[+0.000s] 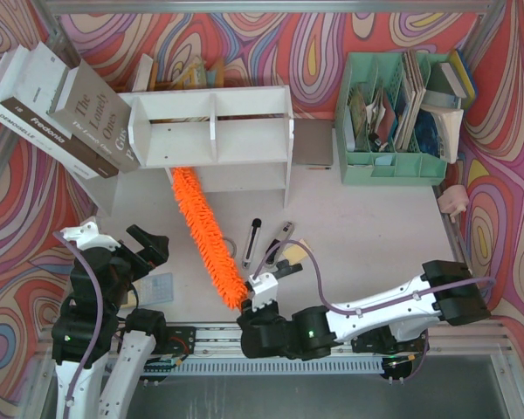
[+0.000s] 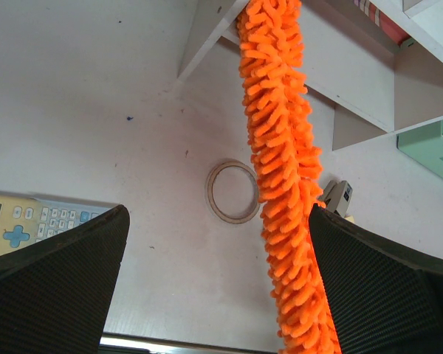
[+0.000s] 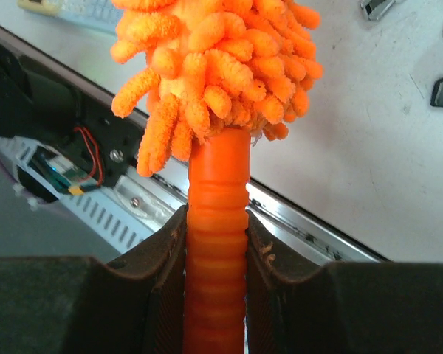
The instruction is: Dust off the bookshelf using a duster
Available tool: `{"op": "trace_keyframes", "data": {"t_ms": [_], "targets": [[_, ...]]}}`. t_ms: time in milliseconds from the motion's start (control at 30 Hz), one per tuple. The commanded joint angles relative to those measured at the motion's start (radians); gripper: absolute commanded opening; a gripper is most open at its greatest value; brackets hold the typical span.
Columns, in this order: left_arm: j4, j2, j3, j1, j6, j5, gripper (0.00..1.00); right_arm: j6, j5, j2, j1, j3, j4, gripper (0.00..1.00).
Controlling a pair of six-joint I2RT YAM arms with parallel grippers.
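Right wrist only — R jaws tight round duster [image 3: 216, 173] handle

A brown book [image 1: 92, 113] leaning at the bench's far left corner carried "The Lonely Ones" in large pale serif letters on its cover; a further line below that title was cut off and could not be made out. On the dark spine of the larger book [image 1: 45, 125] beneath it, white letters spelled "Fredonia", preceded by smaller capitals that appeared to read "MADEMOISELLE". The calculator [image 2: 29, 221] in the left wrist view had key markings too small to read.
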Motion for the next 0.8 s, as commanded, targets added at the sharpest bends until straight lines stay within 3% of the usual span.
{"op": "trace_keyframes", "data": {"t_ms": [0, 167, 467, 767], "targets": [[0.015, 0.002, -0.014, 0.005, 0.014, 0.010, 0.98, -0.009, 0.082, -0.037, 0.084, 0.034, -0.106, 0.00], [0.017, 0.002, -0.014, 0.005, 0.014, 0.008, 0.98, 0.080, 0.129, -0.065, 0.153, 0.016, -0.211, 0.00], [0.012, 0.000, -0.014, 0.006, 0.012, 0.007, 0.98, 0.059, 0.278, -0.038, 0.244, 0.093, -0.334, 0.00], [0.014, -0.001, -0.014, 0.005, 0.012, 0.006, 0.98, 0.160, 0.419, -0.113, 0.263, 0.149, -0.508, 0.00]]}}
